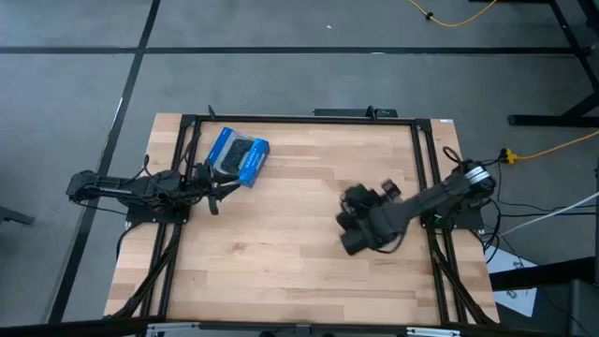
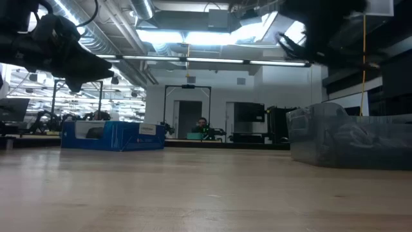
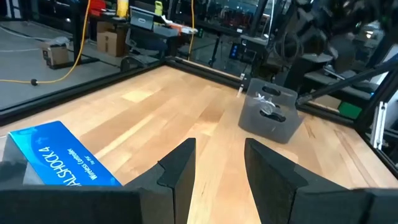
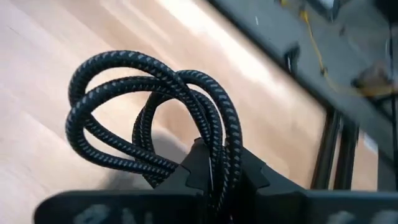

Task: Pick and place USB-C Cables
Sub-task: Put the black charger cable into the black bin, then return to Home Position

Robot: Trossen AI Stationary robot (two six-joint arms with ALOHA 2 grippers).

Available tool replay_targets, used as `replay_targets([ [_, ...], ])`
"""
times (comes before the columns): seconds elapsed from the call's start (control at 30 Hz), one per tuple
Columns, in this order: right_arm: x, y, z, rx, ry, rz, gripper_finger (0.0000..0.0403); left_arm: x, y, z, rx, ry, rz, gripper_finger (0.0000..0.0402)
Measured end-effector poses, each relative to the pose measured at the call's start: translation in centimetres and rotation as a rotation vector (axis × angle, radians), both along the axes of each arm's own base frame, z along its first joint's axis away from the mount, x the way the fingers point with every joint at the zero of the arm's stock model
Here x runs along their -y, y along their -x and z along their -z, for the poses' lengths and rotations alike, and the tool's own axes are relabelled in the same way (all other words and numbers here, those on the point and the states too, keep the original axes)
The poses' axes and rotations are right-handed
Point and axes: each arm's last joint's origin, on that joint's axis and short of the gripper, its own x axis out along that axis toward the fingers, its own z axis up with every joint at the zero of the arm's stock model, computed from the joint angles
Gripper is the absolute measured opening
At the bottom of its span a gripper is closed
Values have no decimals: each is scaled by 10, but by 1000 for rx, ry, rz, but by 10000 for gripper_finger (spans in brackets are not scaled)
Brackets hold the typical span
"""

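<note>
- High view is showing the right gripper point(image 1: 351, 234) hanging over the right half of the tabletop point(image 1: 281, 262), above the clear grey tray point(image 3: 271, 115), which its arm is mostly covering from overhead.
- Right wrist view is showing its jaws pinched shut on one black braided USB-C cable point(image 4: 149, 118), whose loops are standing free above the wood.
- Left wrist view is showing pale, silvery coils point(image 3: 268, 107) lying inside the tray; how many are there cannot be told, and no other cables are visible on the wood.
- Left gripper point(image 3: 217, 168) is waiting at the left edge of the tabletop, jaws parted a little with nothing between them, pointing across at the tray.
- One blue-and-black package point(image 1: 238, 156) is lying just beside the left gripper, at the back left, well apart from the tray.
- Low view is showing the package point(image 2: 112, 136) at left and the tray point(image 2: 347, 136) at right, with bare wood between them.
- One person point(image 2: 202, 124) is sitting far back in the room behind the tabletop.
</note>
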Motion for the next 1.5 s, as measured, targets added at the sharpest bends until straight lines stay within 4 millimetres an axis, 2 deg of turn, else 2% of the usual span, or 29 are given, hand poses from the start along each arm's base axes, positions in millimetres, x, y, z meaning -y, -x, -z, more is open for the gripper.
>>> replay_targets([
  [0.1,-9,19,17,9,-38,68,30,0,0,0,-3,0,-1,131],
  [0.2,-18,29,31,31,-46,94,30,0,0,0,-3,1,-1,131],
  [0.3,-23,33,40,45,-52,79,30,0,0,0,-2,1,-1,131],
  [0.53,-20,38,64,33,-69,86,33,0,0,0,-2,2,-1,131],
  [0.63,-19,36,72,57,-90,93,76,0,0,0,-2,2,-1,131],
  [0.8,-17,36,72,47,-82,98,160,0,0,0,4,24,-3,131],
  [1.0,-20,35,57,-2,-127,121,203,0,0,0,4,24,-3,131],
  [1.13,-25,30,32,-75,-207,98,207,0,0,0,4,24,-3,131],
  [1.3,-34,19,0,-54,-282,6,208,0,0,0,4,24,-3,131],
  [1.5,-43,14,-21,4,-330,-75,208,0,0,0,4,24,-3,131],
])
